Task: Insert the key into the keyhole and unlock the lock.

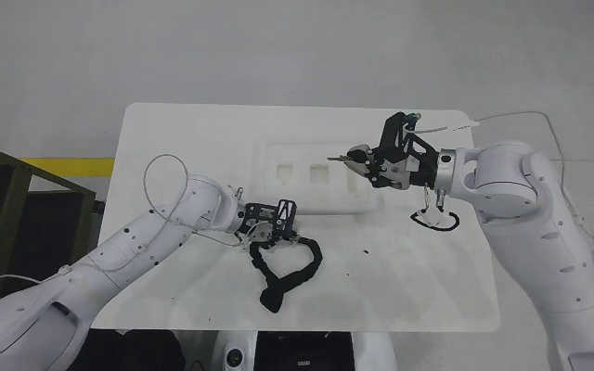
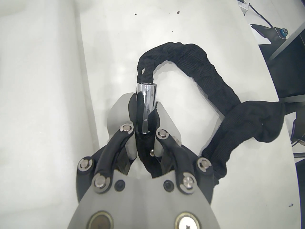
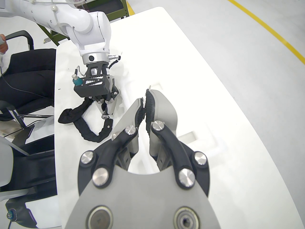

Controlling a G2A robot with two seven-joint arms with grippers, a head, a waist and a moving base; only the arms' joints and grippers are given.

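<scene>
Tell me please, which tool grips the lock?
The left tool, shut on the chrome end of the lock; the right tool, over the tray, holds a key.

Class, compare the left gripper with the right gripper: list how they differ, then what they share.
The left gripper clamps the chrome lock cylinder; the right gripper pinches the thin key. The left gripper's fingers stand only slightly apart around it; the right gripper's fingers nearly touch. The left gripper is beside the black chain; the right gripper is over the white tray. Both are shut on something.
</scene>
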